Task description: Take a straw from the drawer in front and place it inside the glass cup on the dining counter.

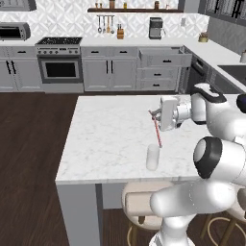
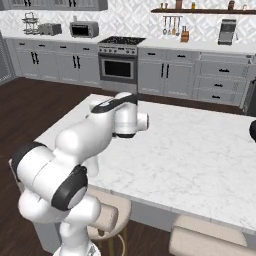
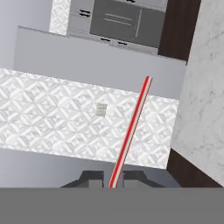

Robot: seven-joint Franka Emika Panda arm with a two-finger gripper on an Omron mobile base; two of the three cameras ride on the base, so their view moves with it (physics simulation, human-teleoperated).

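Gripper fingers are clamped together on a thin red-and-white straw, pinching it at its upper end so the rest hangs free beneath the hand. In the left base view the straw slants down toward five o'clock, and its lower tip sits right at the rim of the glass cup, a pale, frosted-looking tumbler standing upright on the dining counter. Holding the straw by its top looks deliberate: it leaves the long free end to be lowered into the cup's mouth. Whether the tip is already inside the rim or just behind it, I cannot tell.

The hand view shows the straw rising from between the two dark fingertips toward one o'clock.

Across the dark wood floor, at about one o'clock from the cup, the drawer in the grey cabinet run stands pulled open. Beside the cabinets, toward eleven o'clock, is a steel oven.
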